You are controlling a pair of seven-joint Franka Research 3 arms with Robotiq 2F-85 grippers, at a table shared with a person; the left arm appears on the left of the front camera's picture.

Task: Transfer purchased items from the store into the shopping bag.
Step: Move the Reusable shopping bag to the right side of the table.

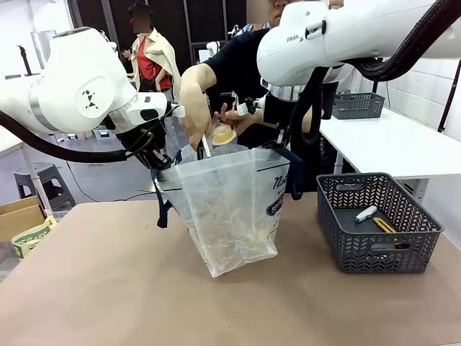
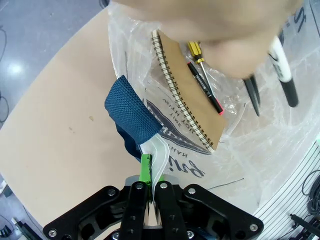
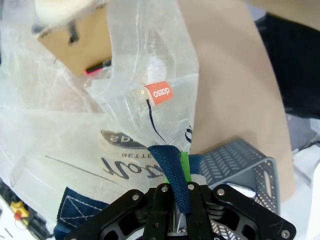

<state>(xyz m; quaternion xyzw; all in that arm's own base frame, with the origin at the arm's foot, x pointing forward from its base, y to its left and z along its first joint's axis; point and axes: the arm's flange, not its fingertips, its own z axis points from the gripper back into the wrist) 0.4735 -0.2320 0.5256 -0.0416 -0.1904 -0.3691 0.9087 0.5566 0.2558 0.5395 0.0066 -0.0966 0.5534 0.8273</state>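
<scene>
Shopping bag (image 1: 230, 209), translucent plastic with navy strap handles, stands on the worktop (image 1: 108, 288). Left end effector (image 2: 151, 172) pinches its rim by one strap, right end effector (image 3: 179, 167) pinches the other strap. Judging by this, the mouth is held wide so person's hand (image 1: 198, 101) can drop small orange cup (image 1: 223, 133) onto brown spiral notebook (image 2: 192, 85) inside.

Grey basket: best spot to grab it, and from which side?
Pinch the basket by its near wall, at the rim above its handle slot, coming straight down. It stands upright and open-topped, the wall looks thin, and the slot sits mid-wall, but it should tilt as it lifts, far side hanging down. A pen and a yellow tool lie inside; keep the inner finger shallow.
</scene>
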